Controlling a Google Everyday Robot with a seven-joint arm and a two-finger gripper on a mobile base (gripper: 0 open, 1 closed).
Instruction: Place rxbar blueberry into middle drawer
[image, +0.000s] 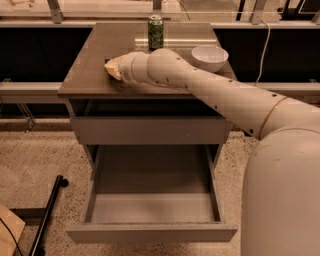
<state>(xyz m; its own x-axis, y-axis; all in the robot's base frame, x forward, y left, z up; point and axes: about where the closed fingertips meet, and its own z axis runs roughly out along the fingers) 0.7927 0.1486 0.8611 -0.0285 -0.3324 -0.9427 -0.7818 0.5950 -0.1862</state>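
The rxbar blueberry (106, 62) is held in my gripper, just over the left part of the cabinet top (85, 80). Only a small dark corner of it shows at the gripper's tip. My gripper (113, 68) is low over the cabinet top, shut on the bar, with the white arm reaching in from the right. The middle drawer (150, 207) is pulled out below, with its pale grey floor bare. It sits well below and in front of the gripper.
A green can (155, 32) stands upright at the back of the cabinet top. A white bowl (209, 57) sits at the right, just behind the arm. A closed grey drawer front (150, 131) is above the open drawer. A black pole (47, 215) lies on the floor at left.
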